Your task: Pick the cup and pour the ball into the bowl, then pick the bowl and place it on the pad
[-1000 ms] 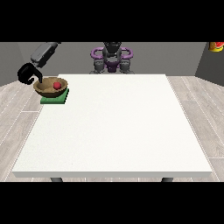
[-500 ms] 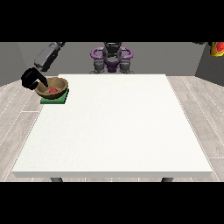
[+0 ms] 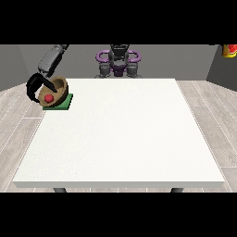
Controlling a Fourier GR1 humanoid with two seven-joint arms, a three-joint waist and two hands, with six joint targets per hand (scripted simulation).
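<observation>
One hand (image 3: pixel 36 87) was in play, the hand at the view's left, at the table's (image 3: pixel 120 139) far corner on that side. Its black fingers curved round the outer side of the bowl (image 3: pixel 56 90), w/ one finger arching over the rim, so it looked to be holding the bowl; exact contact was too small to confirm. The bowl was brown, tilted w/ its mouth toward the camera, resting on or just above the green pad (image 3: pixel 62 102), which lay at the table edge. A red ball (image 3: pixel 48 98) sat inside, low against the wall. A yellow and red cup showed at the view's top right edge, and the other hand wasn't visible.

Handling, as a judgement: the bowl looked stiff and thin-walled, prob. light, w/ a smooth curved outside that could slip in a side grasp. The rim seemed the best place to take hold, a finger over the lip and the rest beneath. The ball was round and free to roll, so the tilt mattered: more lean and it could roll out. The pad looked flat and unlikely to shift much.

Pouring appeared done; placement was not yet complete.
</observation>
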